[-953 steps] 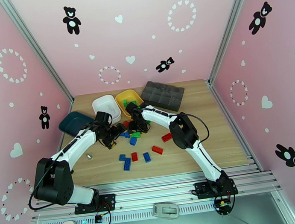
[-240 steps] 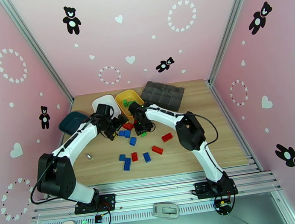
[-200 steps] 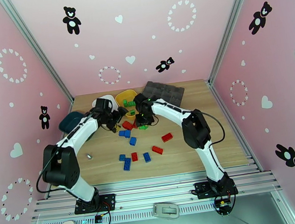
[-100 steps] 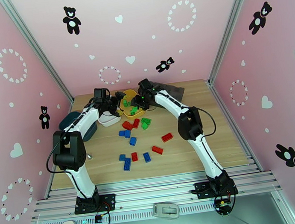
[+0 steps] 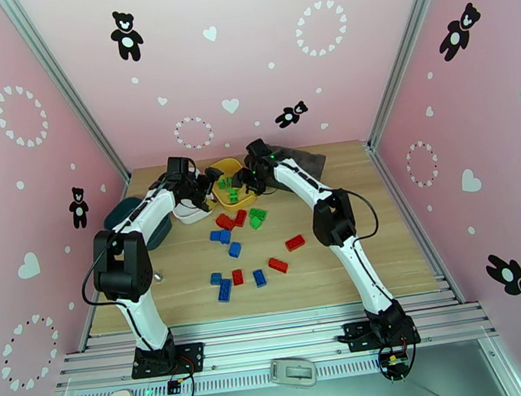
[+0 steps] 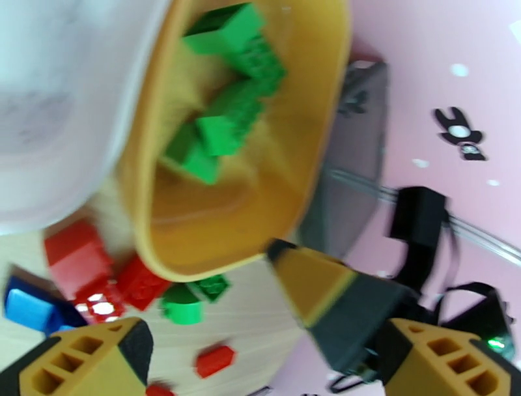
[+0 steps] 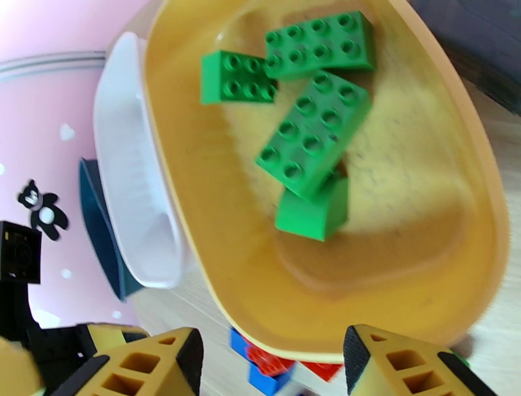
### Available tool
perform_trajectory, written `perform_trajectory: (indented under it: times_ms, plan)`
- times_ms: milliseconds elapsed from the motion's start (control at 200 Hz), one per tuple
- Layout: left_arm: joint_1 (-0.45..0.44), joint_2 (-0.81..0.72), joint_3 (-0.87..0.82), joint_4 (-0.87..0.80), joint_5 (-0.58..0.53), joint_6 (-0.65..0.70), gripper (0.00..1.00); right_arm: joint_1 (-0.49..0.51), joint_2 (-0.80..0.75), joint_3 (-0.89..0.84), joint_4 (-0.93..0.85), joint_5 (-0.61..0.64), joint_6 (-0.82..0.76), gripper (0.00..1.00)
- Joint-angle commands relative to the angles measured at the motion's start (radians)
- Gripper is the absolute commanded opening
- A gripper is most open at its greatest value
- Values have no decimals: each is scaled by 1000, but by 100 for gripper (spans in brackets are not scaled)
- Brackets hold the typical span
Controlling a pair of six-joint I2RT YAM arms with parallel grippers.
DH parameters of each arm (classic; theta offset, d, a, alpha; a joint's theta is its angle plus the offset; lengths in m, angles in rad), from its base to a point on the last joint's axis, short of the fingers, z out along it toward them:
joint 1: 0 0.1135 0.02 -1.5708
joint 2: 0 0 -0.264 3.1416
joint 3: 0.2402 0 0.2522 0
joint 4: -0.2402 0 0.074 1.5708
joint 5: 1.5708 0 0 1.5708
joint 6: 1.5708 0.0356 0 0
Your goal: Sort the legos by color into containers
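Over the yellow tray [image 7: 189,169], at the far side of the surface [image 5: 383,203], the right claw [image 7: 273,365] is hovering with its fingers spread and nothing between them. Four green legos [image 7: 312,133] are lying bunched together in that tray. Just to the left, the left claw [image 6: 267,361] is hanging by the white tray [image 7: 137,195], also spread and empty. What the white tray is holding I cannot tell, and the dark teal tray [image 5: 127,213] is sitting partly hidden behind the left arm.

Loose legos are lying toward the arms' bases from both claws. A red pair [image 5: 225,220] and two green bricks [image 5: 257,217] are sitting just short of the yellow tray's near rim, with blue bricks [image 5: 234,249] and more reds nearer the bases. By position, the green bricks are looking like the right arm's pick and the red pair the left's.
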Motion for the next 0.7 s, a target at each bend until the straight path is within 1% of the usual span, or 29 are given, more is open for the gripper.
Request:
perform_trajectory:
  times_ms: [0, 90, 205, 370, 511, 691]
  plan:
    - [-27, -85, -34, -112, -70, 96, 96, -1, -143, -74, -77, 68, -100, 62]
    - [-47, -116, -72, -137, -100, 118, 95, -1, -195, -160, -92, 97, -135, 62]
    - [-75, -155, -117, -157, -136, 139, 95, 5, -247, -271, -101, 132, -166, 59]
    - [-87, -223, -222, -144, -156, 126, 95, 37, -290, -381, -117, 180, -202, 56]
    - [-88, -275, -297, -138, -170, 113, 95, 66, -313, -466, -103, 195, -182, 56]
    - [-87, -331, -369, -129, -185, 99, 95, 113, -308, -547, -44, 170, -109, 59]
